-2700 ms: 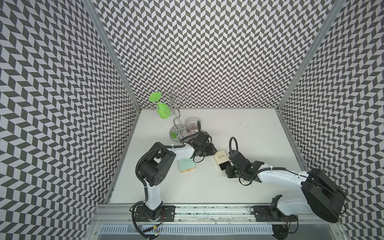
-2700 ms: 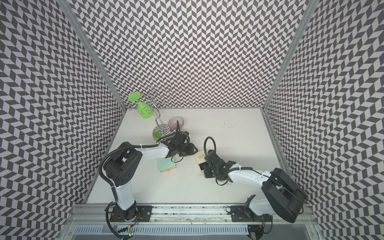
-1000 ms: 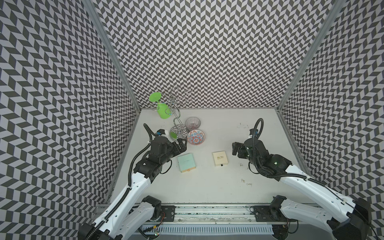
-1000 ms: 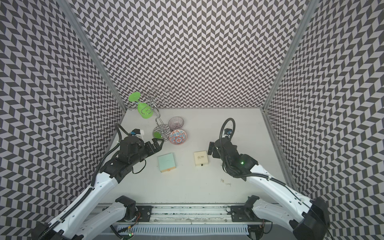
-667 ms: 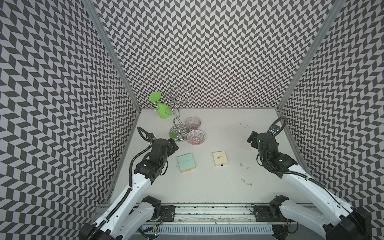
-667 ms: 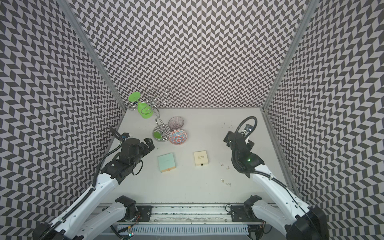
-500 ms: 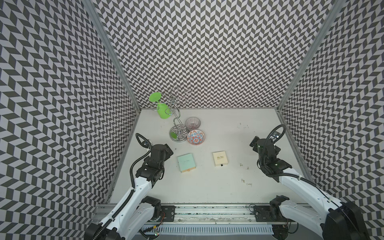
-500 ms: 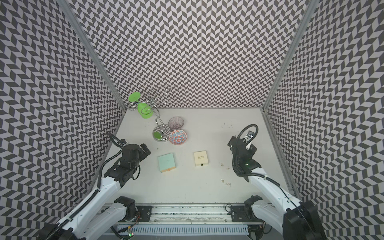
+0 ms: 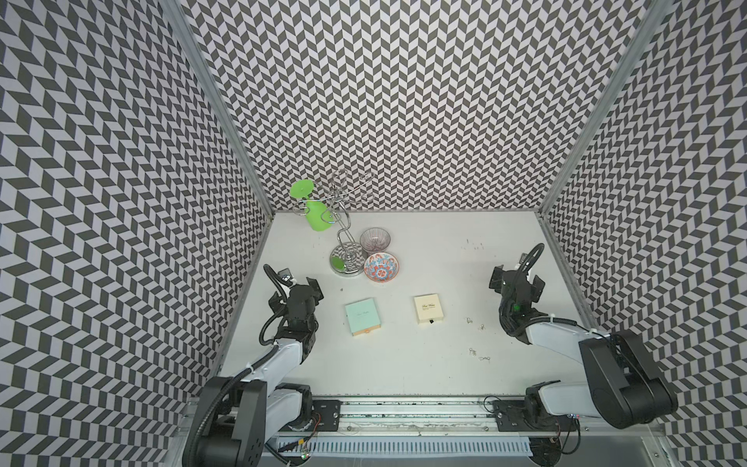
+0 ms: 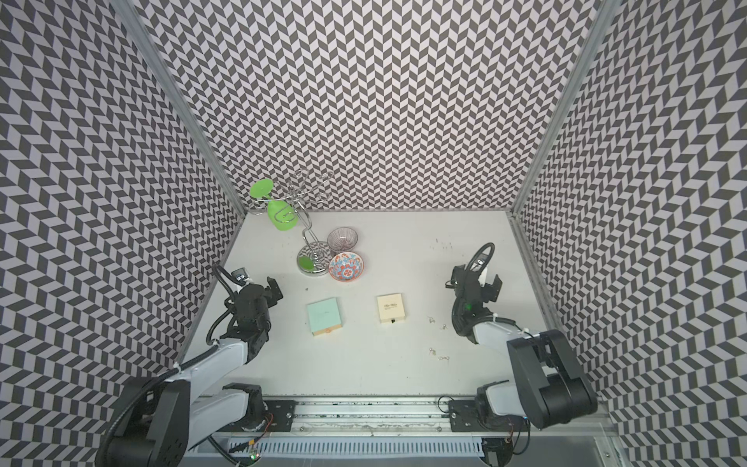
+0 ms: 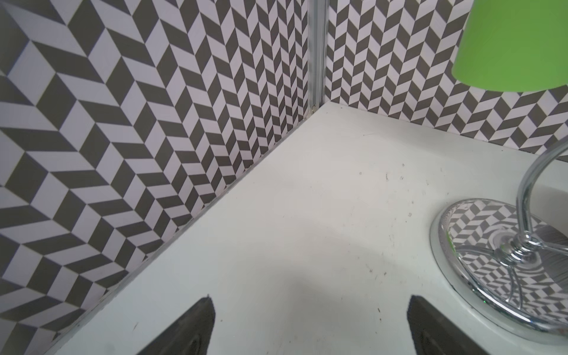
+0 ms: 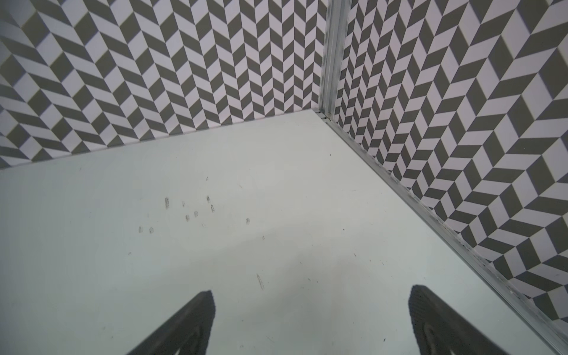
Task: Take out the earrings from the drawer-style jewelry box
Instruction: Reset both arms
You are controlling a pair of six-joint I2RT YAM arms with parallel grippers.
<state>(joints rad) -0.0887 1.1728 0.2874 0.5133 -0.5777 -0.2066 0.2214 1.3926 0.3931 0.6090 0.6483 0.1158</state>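
Note:
Several tiny silvery earrings (image 9: 481, 326) (image 10: 443, 326) lie loose on the white table, to the right of a cream drawer-style jewelry box (image 9: 429, 309) (image 10: 391, 309) whose drawer is pushed in. A mint box (image 9: 362, 322) (image 10: 326, 317) of the same kind lies to its left, also closed. My left gripper (image 9: 297, 289) (image 11: 310, 307) is open and empty near the left wall, facing the far left corner. My right gripper (image 9: 516, 279) (image 12: 310, 301) is open and empty near the right wall, beyond the earrings. Neither wrist view shows the boxes or the earrings.
A chrome rack (image 9: 347, 258) (image 11: 491, 261) holding a green cup (image 9: 315, 214) (image 11: 516, 46) stands at the back left. A clear bowl (image 9: 375, 238) and a patterned bowl (image 9: 381, 266) sit beside it. Patterned walls close three sides. Scuff marks (image 12: 190, 212) dot the far right of the table.
Both arms have drawn back from the boxes in the middle to the two sides, grippers opening fully. The cream box has turned slightly and its drawer has been shut; the mint box has stayed where it was.

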